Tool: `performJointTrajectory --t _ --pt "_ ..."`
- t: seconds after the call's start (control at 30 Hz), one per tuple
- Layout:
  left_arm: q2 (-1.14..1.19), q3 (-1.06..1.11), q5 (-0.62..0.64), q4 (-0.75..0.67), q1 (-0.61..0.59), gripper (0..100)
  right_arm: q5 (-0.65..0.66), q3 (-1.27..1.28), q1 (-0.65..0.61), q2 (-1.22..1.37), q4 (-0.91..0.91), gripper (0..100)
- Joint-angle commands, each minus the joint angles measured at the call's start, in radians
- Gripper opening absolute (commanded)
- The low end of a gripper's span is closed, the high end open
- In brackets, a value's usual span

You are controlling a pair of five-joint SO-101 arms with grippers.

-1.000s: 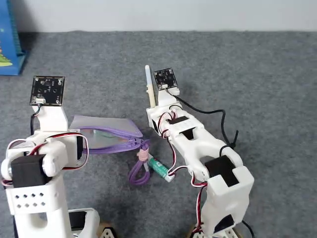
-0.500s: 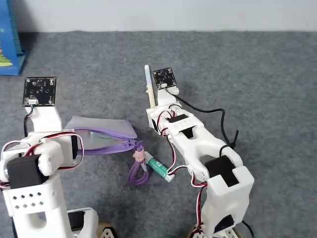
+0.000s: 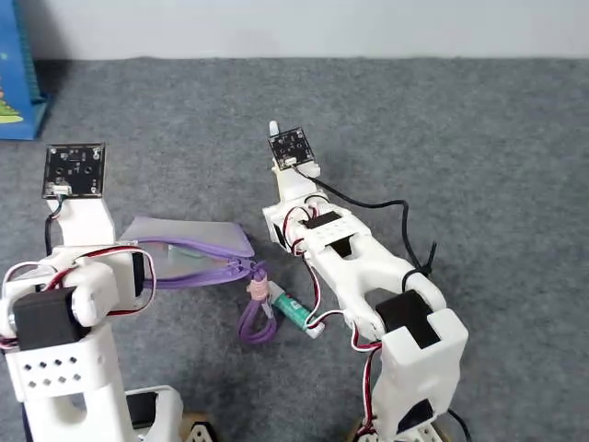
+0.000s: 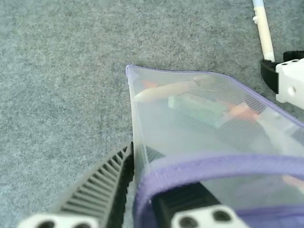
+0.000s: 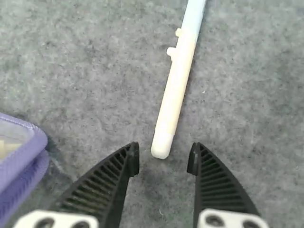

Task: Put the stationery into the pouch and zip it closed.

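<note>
One pen (image 5: 178, 85) before right tool (image 5: 163, 147), pouch (image 4: 190, 123) beside

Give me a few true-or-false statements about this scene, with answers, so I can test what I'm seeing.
1. The left hand grips the purple pouch. True.
2. The right hand holds the white pen in the air. False: it is open, and the pen lies on the table with its end between the fingertips.
3. The pouch is empty. False: several stationery pieces show through its side.
4. A green item lies outside the pouch, beside its strap. True.
</note>
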Motion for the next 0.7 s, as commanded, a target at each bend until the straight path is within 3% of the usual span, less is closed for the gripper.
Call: performJointTrajectory --t 0.0,0.13,0.4,0.53,0.67 --pt "-0.002 -0.012 -0.012 -0.002 -0.003 1 0.009 -0.057 -0.004 -0.002 0.002 16.1" --pt "-0.002 -0.012 -0.012 -0.002 -0.003 1 0.006 -0.106 -0.002 0.038 0.025 14.4" --pt "-0.002 -0.010 -0.012 -0.002 -0.005 1 -0.098 -0.425 0.021 0.222 0.329 11.5" --pt "-0.002 -0.010 -0.012 -0.002 -0.005 1 -0.104 -0.479 0.021 0.254 0.381 10.7" --pt "-0.002 -0.010 -0.012 -0.002 -0.003 1 -0.101 -0.479 0.021 0.252 0.389 0.2"
